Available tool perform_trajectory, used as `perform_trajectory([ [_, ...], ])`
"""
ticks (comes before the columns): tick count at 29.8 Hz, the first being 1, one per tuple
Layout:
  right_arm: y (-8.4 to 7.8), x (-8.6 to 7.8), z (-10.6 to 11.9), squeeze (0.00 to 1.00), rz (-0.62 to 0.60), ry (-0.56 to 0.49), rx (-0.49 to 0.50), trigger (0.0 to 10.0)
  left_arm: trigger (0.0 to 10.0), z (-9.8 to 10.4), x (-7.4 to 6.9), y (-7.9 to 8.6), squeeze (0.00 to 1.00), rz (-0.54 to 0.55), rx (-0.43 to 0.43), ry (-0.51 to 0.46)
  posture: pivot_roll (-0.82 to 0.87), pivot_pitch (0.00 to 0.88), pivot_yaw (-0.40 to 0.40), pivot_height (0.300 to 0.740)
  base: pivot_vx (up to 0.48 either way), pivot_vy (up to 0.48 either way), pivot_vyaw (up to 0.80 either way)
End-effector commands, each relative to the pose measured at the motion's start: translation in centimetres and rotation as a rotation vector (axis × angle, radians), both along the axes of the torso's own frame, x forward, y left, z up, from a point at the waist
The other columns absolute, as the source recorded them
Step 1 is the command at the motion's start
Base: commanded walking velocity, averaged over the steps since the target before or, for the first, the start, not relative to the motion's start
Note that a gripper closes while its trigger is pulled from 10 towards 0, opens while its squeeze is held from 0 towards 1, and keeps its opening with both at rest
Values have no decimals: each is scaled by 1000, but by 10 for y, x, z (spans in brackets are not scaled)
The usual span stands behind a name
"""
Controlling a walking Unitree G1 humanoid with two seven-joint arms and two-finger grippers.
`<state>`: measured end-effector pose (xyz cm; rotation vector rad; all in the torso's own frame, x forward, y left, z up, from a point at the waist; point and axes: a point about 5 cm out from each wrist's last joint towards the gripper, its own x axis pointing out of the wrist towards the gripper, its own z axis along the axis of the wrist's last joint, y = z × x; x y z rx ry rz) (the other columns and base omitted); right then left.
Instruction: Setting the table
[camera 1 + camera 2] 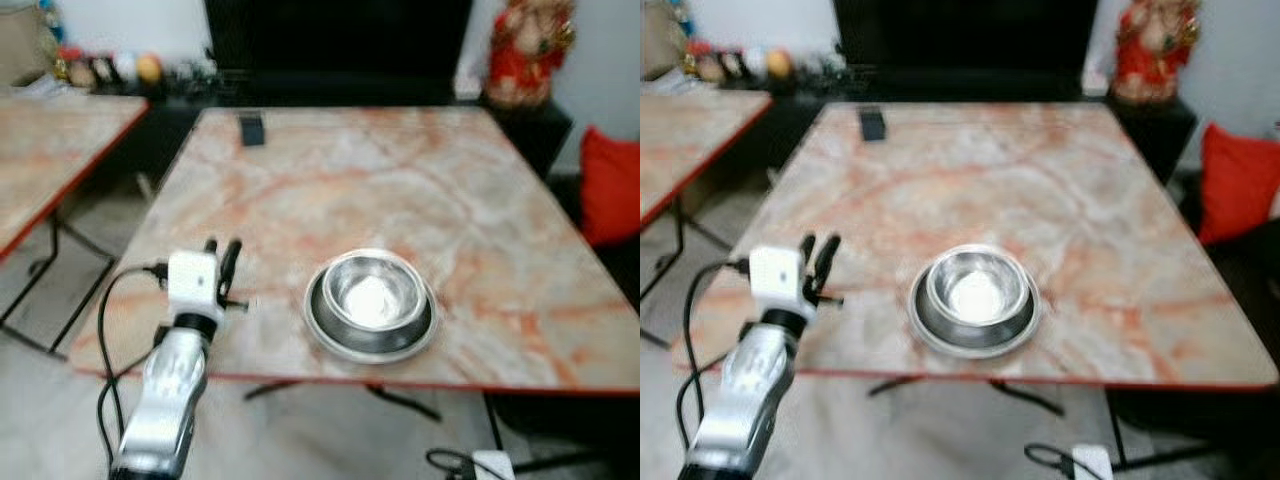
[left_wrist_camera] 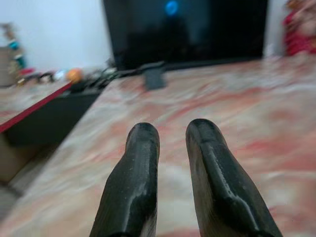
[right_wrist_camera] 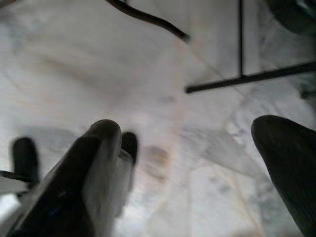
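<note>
A shiny steel bowl (image 1: 372,292) sits inside a wider steel plate (image 1: 322,330) near the front edge of the marble table (image 1: 400,180). My left gripper (image 1: 221,250) hovers over the table's front left part, a hand's width left of the plate. Its fingers (image 2: 143,148) stand a little apart, open, with nothing between them, and point toward the far edge. My right gripper (image 3: 185,128) hangs low over the pale floor, fingers wide apart and empty.
A small black object (image 1: 251,129) lies near the table's far left edge. A second marble table (image 1: 50,140) stands to the left across a gap. A dark screen (image 1: 340,40), a red figurine (image 1: 525,50) and a red cushion (image 1: 610,185) lie beyond.
</note>
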<state>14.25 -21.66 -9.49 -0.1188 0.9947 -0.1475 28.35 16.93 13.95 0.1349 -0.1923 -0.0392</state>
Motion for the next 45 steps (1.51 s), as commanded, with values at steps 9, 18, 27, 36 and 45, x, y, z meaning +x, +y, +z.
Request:
perform_trajectory([
  [9,-4,-3,0,0,-16,2,-1,10000,10000,3,1,-4,0,-13,7,-3,-43,0,19,732,0,300,0],
  [18,-4,-2,0,0,-12,5,-2,10000,10000,3,2,-5,0,-15,5,-3,-41,0,17,732,0,322,0],
  [27,-4,-2,0,0,-10,4,-1,10000,10000,4,2,-5,0,-15,3,-4,-39,0,14,732,0,343,0],
  [36,-4,-2,0,0,-4,7,0,10000,10000,4,3,-6,0,-14,3,-3,-35,0,12,732,0,343,0],
  [45,-3,-1,0,0,-5,6,3,10000,10000,4,3,-6,0,-16,4,-3,-39,0,15,732,0,344,0],
])
